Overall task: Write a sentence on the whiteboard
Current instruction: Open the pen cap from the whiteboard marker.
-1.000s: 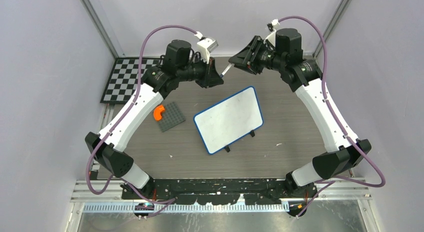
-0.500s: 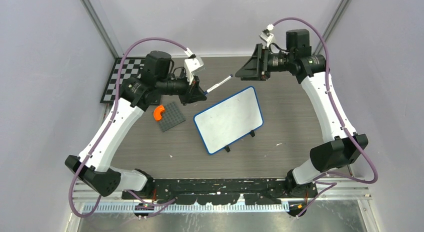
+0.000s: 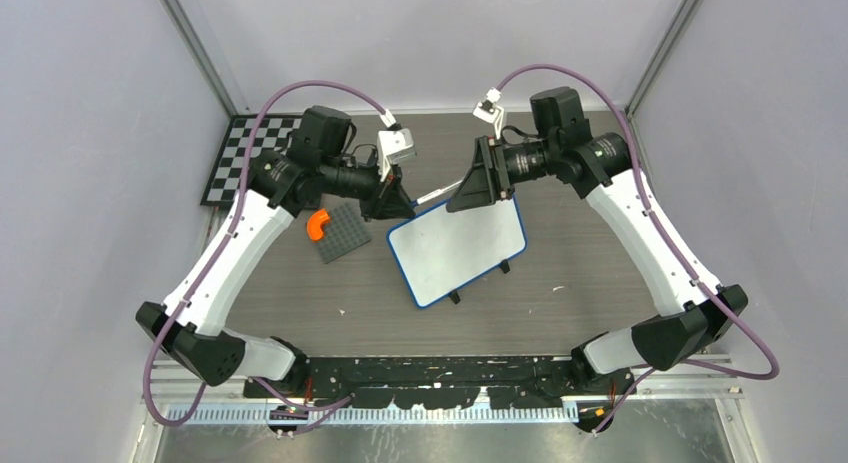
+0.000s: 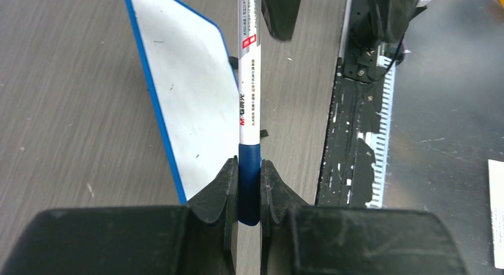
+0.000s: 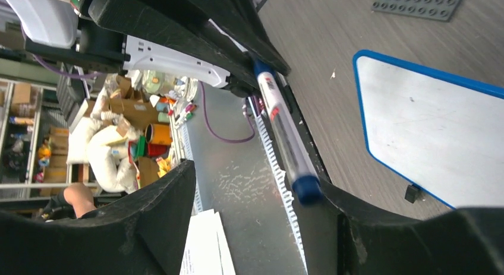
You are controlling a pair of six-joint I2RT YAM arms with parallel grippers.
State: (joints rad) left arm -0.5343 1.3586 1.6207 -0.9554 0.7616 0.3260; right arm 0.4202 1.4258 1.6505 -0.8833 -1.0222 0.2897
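The whiteboard, blue-framed and on black feet, lies tilted at mid-table; its face is blank apart from faint specks, so no sentence shows. My left gripper is shut on the blue rear end of a white marker, which points toward the right arm above the board's far edge. My right gripper stands wide open around the marker's free end, whose blue cap lies close to one finger. Whether the cap touches that finger I cannot tell.
A grey studded plate with an orange curved piece lies left of the board. A black-and-white checkerboard sits at the far left corner. Grey walls enclose the table on both sides and at the back.
The left arm has carried the marker down toward the board's far edge. The right gripper has opened wide and swung toward the board, so the marker's free end now lies between its fingers.
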